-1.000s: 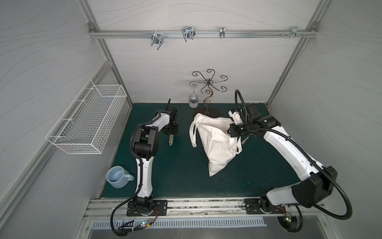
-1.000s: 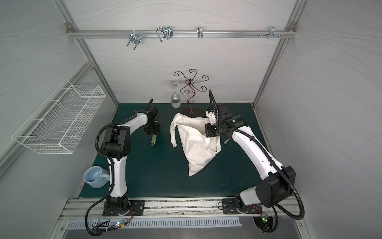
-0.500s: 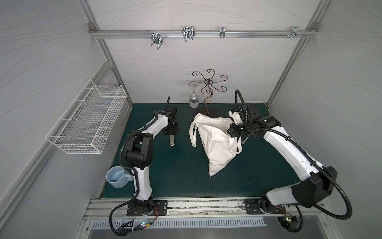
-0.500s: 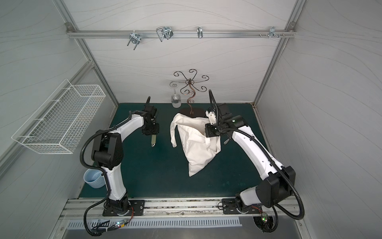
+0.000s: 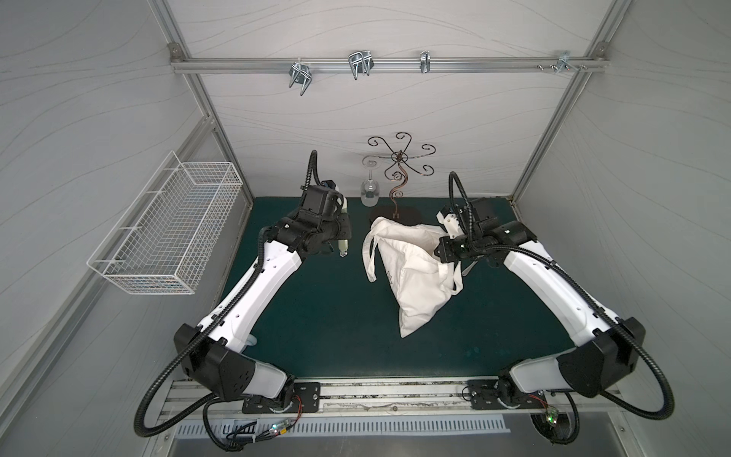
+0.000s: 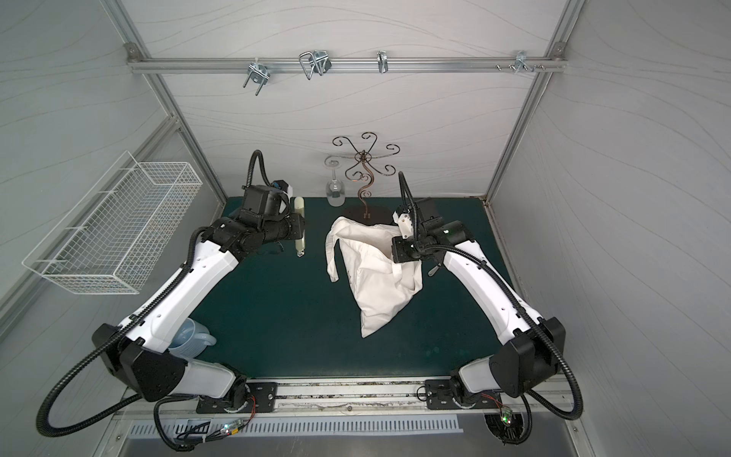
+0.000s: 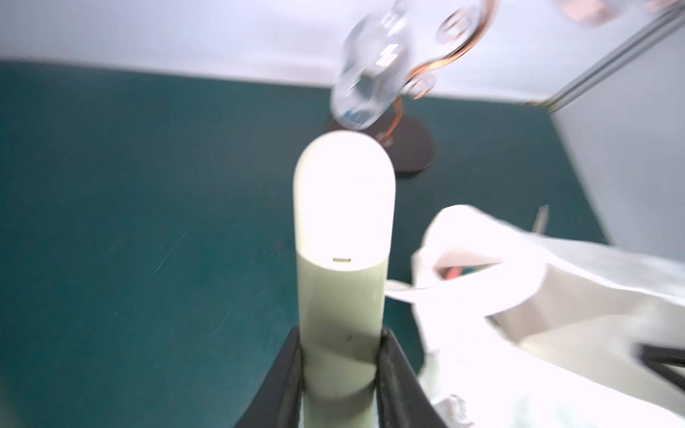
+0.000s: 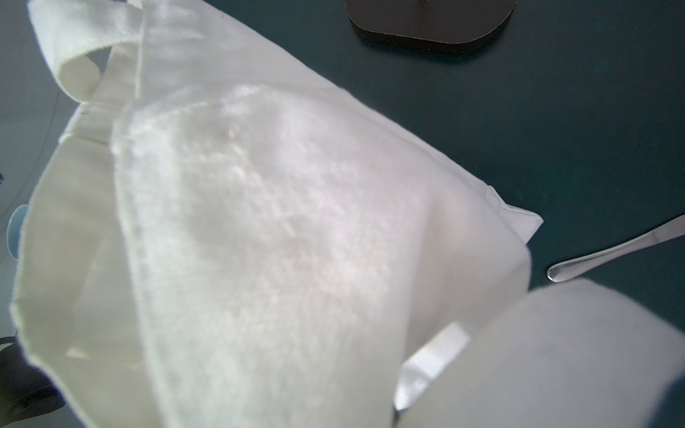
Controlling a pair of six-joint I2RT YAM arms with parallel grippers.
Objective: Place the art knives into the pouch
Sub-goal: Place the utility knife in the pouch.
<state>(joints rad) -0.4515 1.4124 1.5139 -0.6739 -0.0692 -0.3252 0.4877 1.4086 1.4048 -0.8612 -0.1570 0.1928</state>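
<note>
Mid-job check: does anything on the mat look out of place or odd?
A metal utensil lies loose on the mat beside the pouch, near the right gripper; only one end shows. Nothing else stands out: the left gripper grips the art knife, and the right gripper pinches the pouch rim up.

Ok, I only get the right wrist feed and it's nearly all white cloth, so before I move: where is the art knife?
Observer: Clamped in the left gripper. The art knife is held over the mat, left of the pouch.
Operator: Does my right gripper have the pouch?
Observer: Yes, the right gripper is shut on the rim, lifting that side into a tent.
Operator: Anything near the knife?
Observer: A wine glass hanging from the stand, behind it.
</note>
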